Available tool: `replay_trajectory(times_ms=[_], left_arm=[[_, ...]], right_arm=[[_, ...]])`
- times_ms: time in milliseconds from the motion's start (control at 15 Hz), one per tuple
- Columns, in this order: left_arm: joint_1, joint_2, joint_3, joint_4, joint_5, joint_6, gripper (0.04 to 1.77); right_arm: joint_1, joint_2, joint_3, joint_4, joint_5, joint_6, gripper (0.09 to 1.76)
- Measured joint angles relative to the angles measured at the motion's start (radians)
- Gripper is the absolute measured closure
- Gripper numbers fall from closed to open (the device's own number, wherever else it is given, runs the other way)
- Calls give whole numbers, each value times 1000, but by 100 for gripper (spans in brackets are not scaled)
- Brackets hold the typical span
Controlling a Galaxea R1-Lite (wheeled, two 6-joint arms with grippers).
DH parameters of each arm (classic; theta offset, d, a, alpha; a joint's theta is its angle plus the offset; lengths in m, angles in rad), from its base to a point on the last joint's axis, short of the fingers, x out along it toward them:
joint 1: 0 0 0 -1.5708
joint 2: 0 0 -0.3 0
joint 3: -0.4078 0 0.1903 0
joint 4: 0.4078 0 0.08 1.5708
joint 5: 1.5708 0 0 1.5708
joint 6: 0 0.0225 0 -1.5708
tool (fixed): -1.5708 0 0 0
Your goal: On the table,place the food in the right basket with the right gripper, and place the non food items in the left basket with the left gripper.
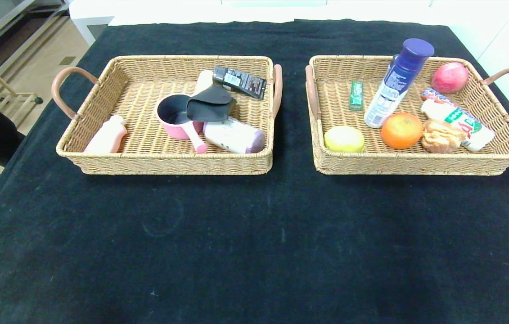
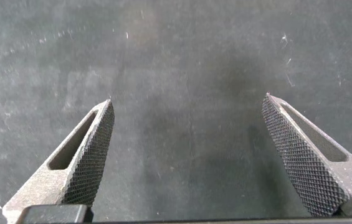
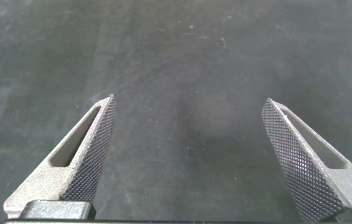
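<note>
In the head view the left basket (image 1: 101,158) holds the pink saucepan (image 1: 177,118), the black pouch (image 1: 209,104) across its rim, and the white canister with purple lid (image 1: 235,135) lying down. The right basket (image 1: 416,164) holds the orange (image 1: 401,130), the tan bun (image 1: 442,136) and the upright blue-and-white bottle (image 1: 396,83). Neither arm shows in the head view. My left gripper (image 2: 188,102) is open and empty over bare black cloth. My right gripper (image 3: 188,102) is open and empty over bare black cloth.
The left basket also holds a pink bottle (image 1: 108,134) and a dark tube (image 1: 240,82). The right basket also holds a yellow fruit (image 1: 344,138), a red apple (image 1: 449,77), a green pack (image 1: 356,95) and a white packet (image 1: 459,119). The black table (image 1: 254,243) stretches in front.
</note>
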Motion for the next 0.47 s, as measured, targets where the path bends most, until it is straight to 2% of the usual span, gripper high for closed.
replay_trajectory(times_ms=[467], left_arm=[[0, -60, 7, 9, 40, -139, 9]], right_arm=[[0, -1, 16, -32, -2, 2, 15]])
